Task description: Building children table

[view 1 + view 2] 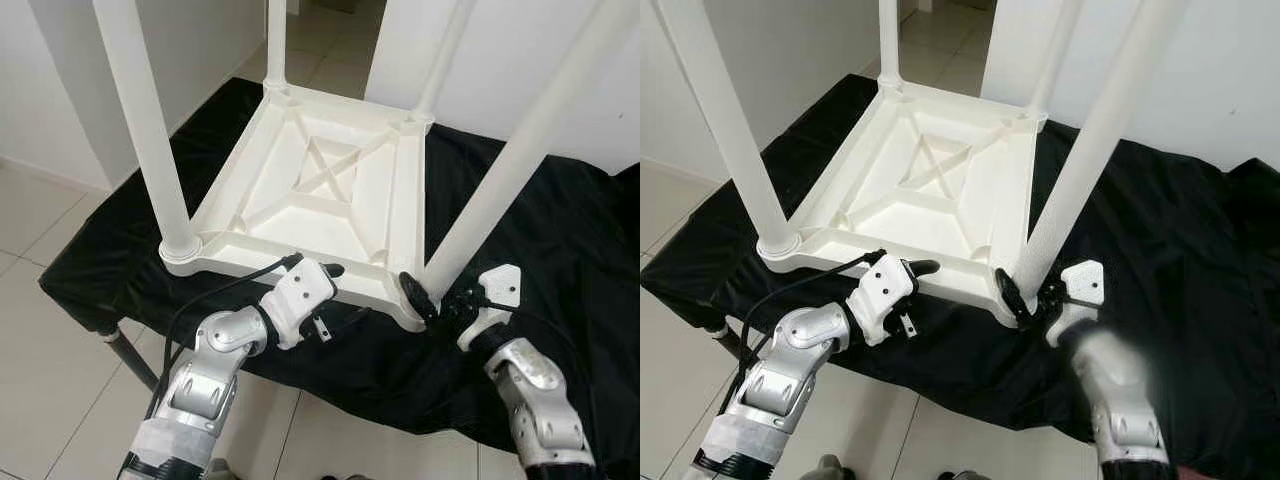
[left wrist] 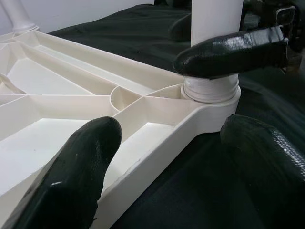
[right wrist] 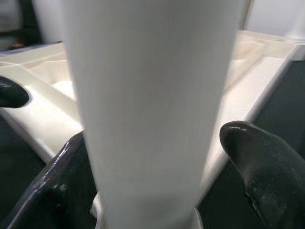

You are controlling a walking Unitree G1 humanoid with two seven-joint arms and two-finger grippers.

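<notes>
A white plastic children's table (image 1: 240,205) lies upside down on a black cloth (image 1: 565,235), with its legs pointing up. My left gripper (image 1: 325,295) is at the table's near rim and open. In the left wrist view one finger (image 2: 71,181) is over the ribbed underside and the other finger (image 2: 267,162) is outside the rim above the cloth. My right gripper (image 1: 440,295) is at the base of the near right leg (image 1: 500,170). Its fingers (image 3: 259,167) stand on either side of the leg (image 3: 147,95), open, with a small gap on one side.
The cloth covers a low stand whose dark leg (image 1: 130,355) shows at the front left. Tiled floor (image 1: 40,330) lies around it and white walls (image 1: 530,60) stand behind. The near left leg (image 1: 150,130) rises close beside my left arm.
</notes>
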